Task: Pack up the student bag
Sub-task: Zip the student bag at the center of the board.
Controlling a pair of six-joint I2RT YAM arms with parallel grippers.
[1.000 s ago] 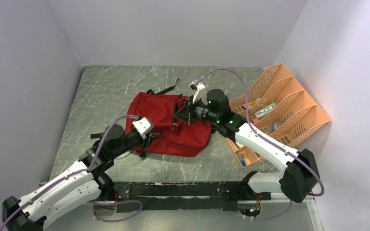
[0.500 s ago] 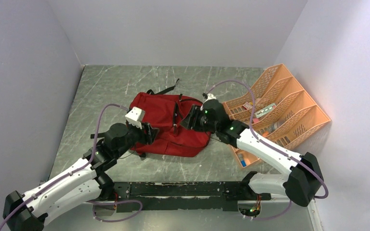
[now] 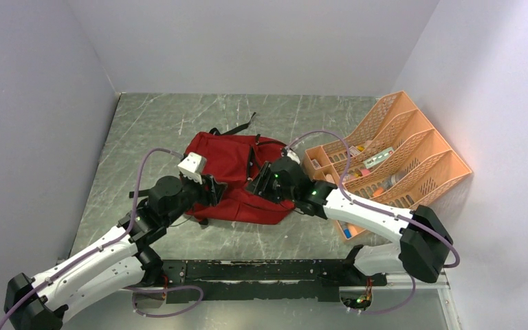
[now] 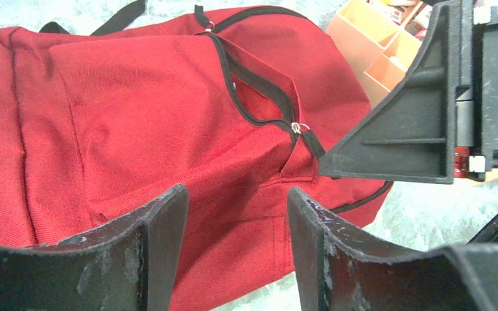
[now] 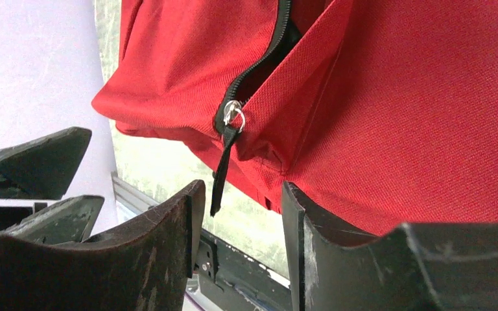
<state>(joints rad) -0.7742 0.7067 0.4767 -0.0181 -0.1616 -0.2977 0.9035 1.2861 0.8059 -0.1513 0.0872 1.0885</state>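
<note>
From above, the student bag [image 3: 237, 172] lies flat near the middle of the grey marbled table [image 3: 151, 124], its black straps trailing towards the far wall, and the orange desk organiser [image 3: 402, 161] stands to its right against the side wall. The left gripper [image 3: 211, 190] sits at the bag's near left edge and the right gripper [image 3: 258, 184] is over its near right part, so the two arms meet across the front of the bag. In the left wrist view the two dark fingers [image 4: 159, 240] stand apart with only red fabric showing beyond the gap, so this claw is open and holds nothing. The black-trimmed zipper [image 4: 259, 97] runs across the top of the bag and gapes partly open, ending at a small metal ring pull [image 4: 300, 127], and the black body of the right claw hangs just right of that pull. In the right wrist view its own fingers [image 5: 168, 246] are likewise spread and grip nothing. The ring pull sits above the gap, its black tab [image 5: 220, 175] dangling close to the tip of one finger; I cannot tell whether they touch
</note>
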